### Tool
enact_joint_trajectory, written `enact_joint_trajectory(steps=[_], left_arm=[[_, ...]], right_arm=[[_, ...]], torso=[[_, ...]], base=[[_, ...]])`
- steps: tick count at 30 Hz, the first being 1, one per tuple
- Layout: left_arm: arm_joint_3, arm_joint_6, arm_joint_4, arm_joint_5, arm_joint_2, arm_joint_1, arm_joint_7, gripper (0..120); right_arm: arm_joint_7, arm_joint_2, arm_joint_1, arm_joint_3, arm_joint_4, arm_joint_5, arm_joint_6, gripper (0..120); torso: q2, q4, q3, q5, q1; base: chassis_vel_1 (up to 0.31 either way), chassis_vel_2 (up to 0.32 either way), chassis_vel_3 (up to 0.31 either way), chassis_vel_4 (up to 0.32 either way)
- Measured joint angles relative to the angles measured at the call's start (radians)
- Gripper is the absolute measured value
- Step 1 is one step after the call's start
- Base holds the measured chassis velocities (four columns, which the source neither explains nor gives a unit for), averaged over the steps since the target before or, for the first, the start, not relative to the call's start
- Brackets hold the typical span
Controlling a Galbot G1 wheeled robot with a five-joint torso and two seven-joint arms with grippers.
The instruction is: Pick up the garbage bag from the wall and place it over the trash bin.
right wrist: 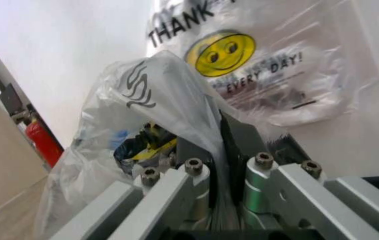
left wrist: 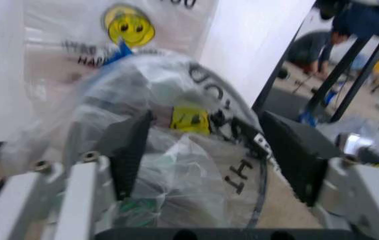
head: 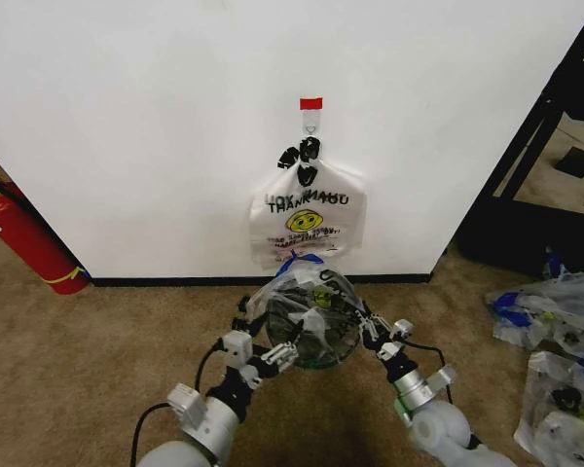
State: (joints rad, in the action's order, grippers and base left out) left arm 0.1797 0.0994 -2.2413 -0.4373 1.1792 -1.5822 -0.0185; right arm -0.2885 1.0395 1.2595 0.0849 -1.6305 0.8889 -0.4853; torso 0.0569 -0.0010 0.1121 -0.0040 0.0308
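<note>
The garbage bag [head: 307, 309], thin and see-through with black print and a blue patch, bulges over the trash bin [head: 316, 352] on the carpet below the wall hook. The bin is only a dark round shape through the plastic. My left gripper [head: 273, 355] is at the bag's left side. In the left wrist view it [left wrist: 206, 130] stands open, with the bag [left wrist: 176, 165] swelling between its fingers. My right gripper [head: 375, 331] is at the bag's right side. In the right wrist view it [right wrist: 217, 145] is shut on a fold of the bag [right wrist: 149, 95].
A see-through whitish THANK YOU bag [head: 307, 216] with a smiley hangs from the wall hook [head: 311, 112] just behind the bin. A red fire extinguisher [head: 24, 238] leans at the left. A black rack [head: 535, 165] and several loose bags [head: 555, 350] are at the right.
</note>
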Motion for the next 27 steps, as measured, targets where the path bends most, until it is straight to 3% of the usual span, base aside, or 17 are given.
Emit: enact_joint_trajectory(steps=[8, 10, 17, 21, 27], left_arm=[[-0.087, 0.090, 0.057, 0.020, -0.042, 0.126, -0.068, 36], [-0.149, 0.150, 0.101, 0.020, -0.092, 0.234, -0.119, 25], [-0.239, 0.289, 0.136, 0.071, -0.210, 0.407, -0.221, 0], [-0.259, 0.378, 0.139, 0.075, -0.222, 0.432, -0.251, 0], [-0.270, 0.416, 0.130, 0.073, -0.212, 0.422, -0.258, 0]], right_arm=[[0.011, 0.026, 0.000, -0.024, 0.005, -0.094, -0.037, 1], [-0.019, 0.031, -0.009, -0.024, 0.025, -0.135, -0.056, 1], [-0.096, 0.026, -0.010, 0.001, 0.042, -0.165, -0.083, 1], [-0.109, 0.029, -0.010, 0.009, 0.047, -0.185, -0.098, 1], [-0.111, 0.031, -0.022, 0.010, 0.058, -0.204, -0.106, 1]], torso=[[0.000, -0.0001, 0.000, -0.0003, 0.000], [0.000, -0.0001, 0.000, -0.0003, 0.000], [0.000, 0.0001, 0.000, -0.0002, 0.000], [0.000, 0.0001, 0.000, -0.0002, 0.000], [0.000, 0.0001, 0.000, -0.0002, 0.000]], base=[[0.000, 0.000, 0.000, 0.000], [0.000, 0.000, 0.000, 0.000], [0.000, 0.000, 0.000, 0.000], [0.000, 0.000, 0.000, 0.000], [0.000, 0.000, 0.000, 0.000]])
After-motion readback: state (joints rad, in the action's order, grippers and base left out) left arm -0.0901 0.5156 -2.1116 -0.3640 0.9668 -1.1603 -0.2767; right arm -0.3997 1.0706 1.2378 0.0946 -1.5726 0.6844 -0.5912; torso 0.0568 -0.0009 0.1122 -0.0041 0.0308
